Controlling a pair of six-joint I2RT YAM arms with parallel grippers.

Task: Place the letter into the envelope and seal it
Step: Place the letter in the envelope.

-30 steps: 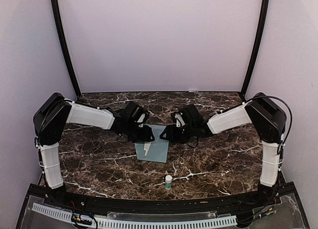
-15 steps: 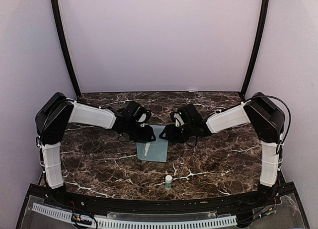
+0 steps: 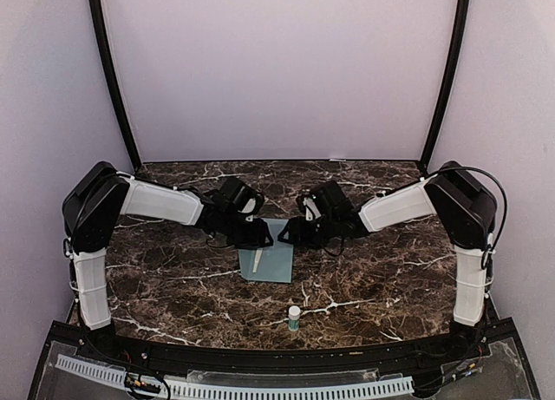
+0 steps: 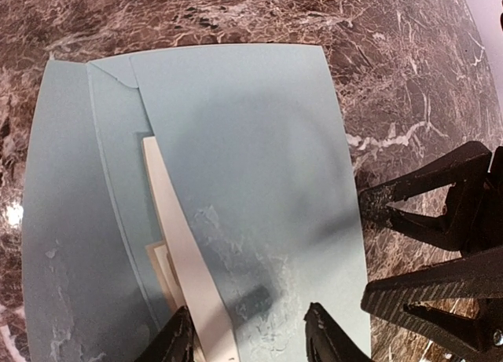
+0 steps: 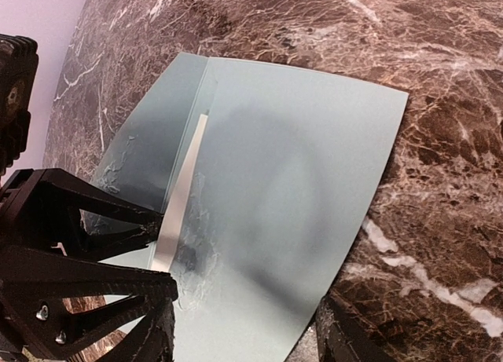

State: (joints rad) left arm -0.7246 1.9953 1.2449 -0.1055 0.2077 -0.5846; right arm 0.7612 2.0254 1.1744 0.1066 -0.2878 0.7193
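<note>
The pale teal envelope [image 3: 270,265] lies flat at the table's middle, its flap side up and smeared with dried glue [image 4: 275,283]. A narrow white strip of the letter [image 4: 182,252] pokes out along the flap's edge [image 5: 182,185]. My left gripper [image 4: 247,336] hovers low over the envelope's far end, open, with the white strip and the envelope's surface [image 4: 236,158] between its fingertips. My right gripper [image 5: 247,334] faces it from the other side, open, spanning the envelope [image 5: 299,166]. In the top view the left gripper [image 3: 258,237] and the right gripper [image 3: 288,233] nearly meet.
A small white glue stick [image 3: 294,318] stands upright near the front edge, below the envelope. Dark marble tabletop [image 3: 390,278] surrounds the envelope. The right gripper's black fingers [image 4: 440,221] crowd the left wrist view, and the left gripper's fingers [image 5: 71,244] crowd the right wrist view.
Both grippers have edged slightly closer over the envelope's far end, and the left jaws have narrowed a little. The envelope has barely shifted.
</note>
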